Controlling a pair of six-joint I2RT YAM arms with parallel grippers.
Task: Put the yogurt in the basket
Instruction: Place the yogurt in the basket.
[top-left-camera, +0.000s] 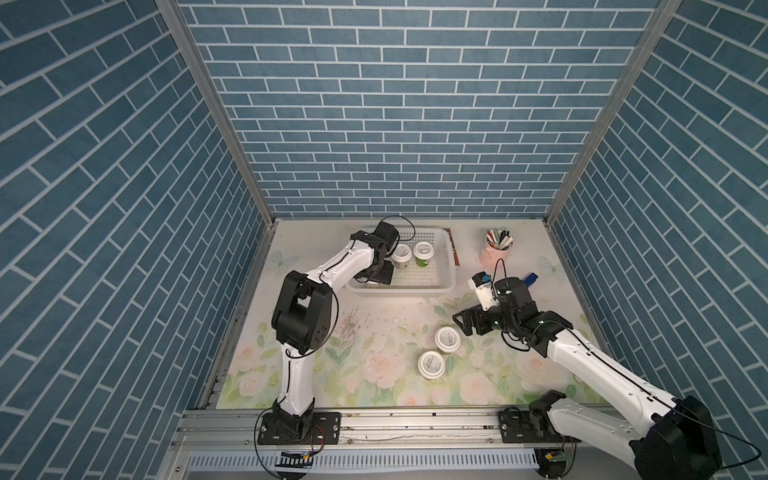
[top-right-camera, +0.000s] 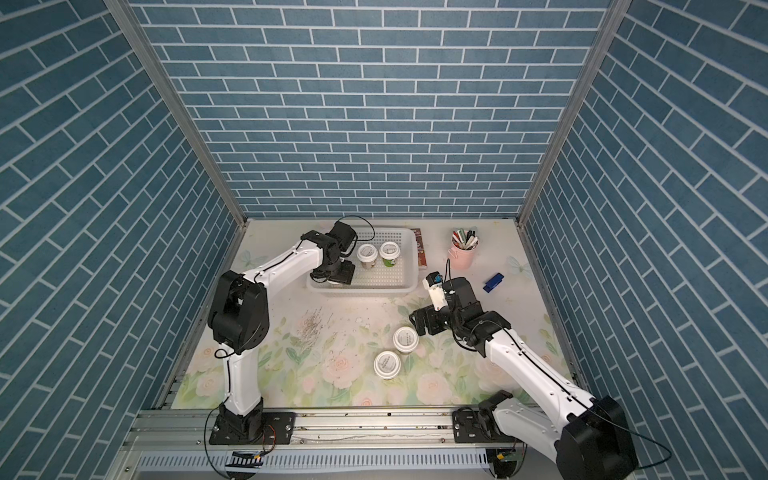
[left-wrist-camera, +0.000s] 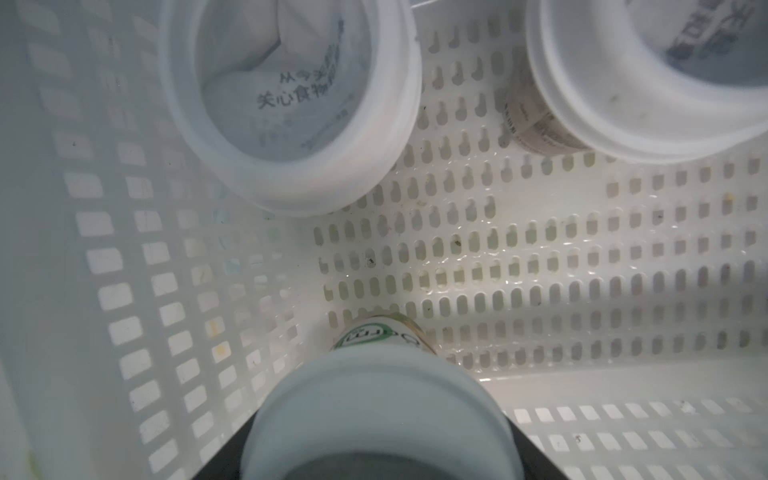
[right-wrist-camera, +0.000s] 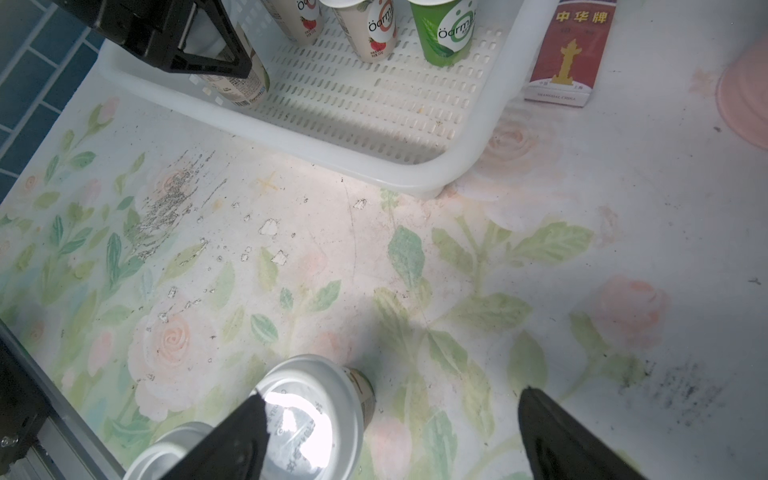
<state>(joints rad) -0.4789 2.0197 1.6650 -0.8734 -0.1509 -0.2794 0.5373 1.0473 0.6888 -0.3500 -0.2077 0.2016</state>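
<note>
The left gripper (top-left-camera: 380, 276) stands low inside the basket (top-left-camera: 415, 291), with its jaws pressed against the wide lid of the held cup (left-wrist-camera: 376, 415). That cup's green-printed foot is down at the perforated floor in the basket's near left corner. I judge this to be the setting-down step, and the cup goes into the corner to leave the middle of the floor free. Three other cups (right-wrist-camera: 368, 31) stand upright along the basket's far side, so the near side and right end lie open. The basket sits by the table's far edge, with a red box (right-wrist-camera: 569, 54) just beside its right wall. The right gripper (right-wrist-camera: 390, 399) hangs over the middle of the table (top-left-camera: 316, 374), jaws spread wide with nothing between them. One of its fingers is above the lid of the first table cup (top-left-camera: 447, 338), and the second table cup (top-left-camera: 431, 364) stands close by, nearer the table's near edge. These two yogurt cups are still outside the basket. The bare table between them and the basket's low near wall looks clear. The pink pen cup (top-left-camera: 498, 249) and a blue clip (top-left-camera: 531, 279) lie toward the far right corner, out of that path.
</note>
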